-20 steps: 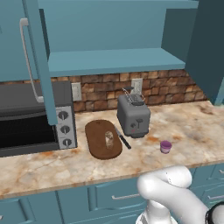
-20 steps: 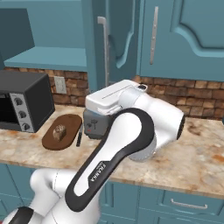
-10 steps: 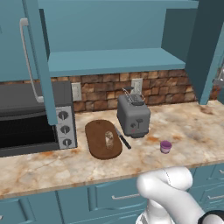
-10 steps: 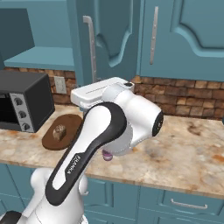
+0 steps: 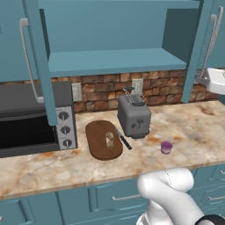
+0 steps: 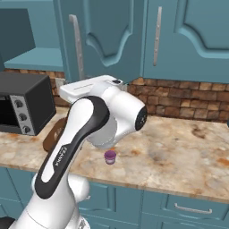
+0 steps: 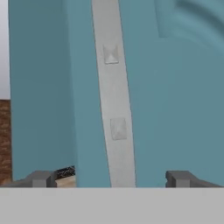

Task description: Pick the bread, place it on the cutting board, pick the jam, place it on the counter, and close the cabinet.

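Two-finger dark gripper point(image 7: 112, 178) spread wide, empty, facing the teal-blue panelled cabinet door point(image 7: 175, 87) and its long silver bar handle point(image 7: 114, 109); tiny pink-purple jam jar point(image 5: 166, 147) on marbled beige-orange counter point(image 5: 193, 127).

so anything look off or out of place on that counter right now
Nothing spilled or damaged. The bread lies on the cutting board, and the jam stands upright on the counter. The one thing unfinished: the cabinet doors hang open above.
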Tool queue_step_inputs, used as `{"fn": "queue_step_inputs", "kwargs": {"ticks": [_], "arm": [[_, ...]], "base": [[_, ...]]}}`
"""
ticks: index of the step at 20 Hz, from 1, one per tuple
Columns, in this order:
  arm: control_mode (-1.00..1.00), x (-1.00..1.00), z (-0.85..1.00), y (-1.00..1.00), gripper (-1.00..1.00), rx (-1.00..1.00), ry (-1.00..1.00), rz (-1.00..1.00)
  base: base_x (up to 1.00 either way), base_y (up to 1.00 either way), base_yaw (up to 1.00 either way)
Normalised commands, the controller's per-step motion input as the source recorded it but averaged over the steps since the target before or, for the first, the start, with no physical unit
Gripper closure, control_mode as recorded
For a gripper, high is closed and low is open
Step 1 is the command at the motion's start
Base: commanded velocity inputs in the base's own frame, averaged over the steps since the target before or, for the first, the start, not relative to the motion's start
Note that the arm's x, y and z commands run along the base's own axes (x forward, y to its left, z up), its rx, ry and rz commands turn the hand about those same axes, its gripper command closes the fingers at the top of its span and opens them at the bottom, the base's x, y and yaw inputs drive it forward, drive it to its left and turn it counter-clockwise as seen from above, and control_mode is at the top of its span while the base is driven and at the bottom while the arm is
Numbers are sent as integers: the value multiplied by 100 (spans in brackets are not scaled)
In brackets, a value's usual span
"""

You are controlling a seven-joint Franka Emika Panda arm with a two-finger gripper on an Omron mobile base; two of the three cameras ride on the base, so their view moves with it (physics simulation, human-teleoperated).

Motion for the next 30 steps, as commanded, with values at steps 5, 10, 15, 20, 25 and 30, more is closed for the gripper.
{"fn": "queue_step_inputs", "kwargs": {"ticks": [5,10,15,20,25,30], "arm": [[-100,22,0,33,-100,0,0,0],[-100,22,0,32,-100,0,0,0],[-100,19,0,31,-100,0,0,0],[-100,24,0,34,-100,0,0,-3],[-100,38,0,31,-100,0,0,-5],[-100,38,0,32,-100,0,0,-5]], "base": [[0,0,0],[0,0,0],[0,0,0],[0,0,0],[0,0,0],[0,0,0]]}}
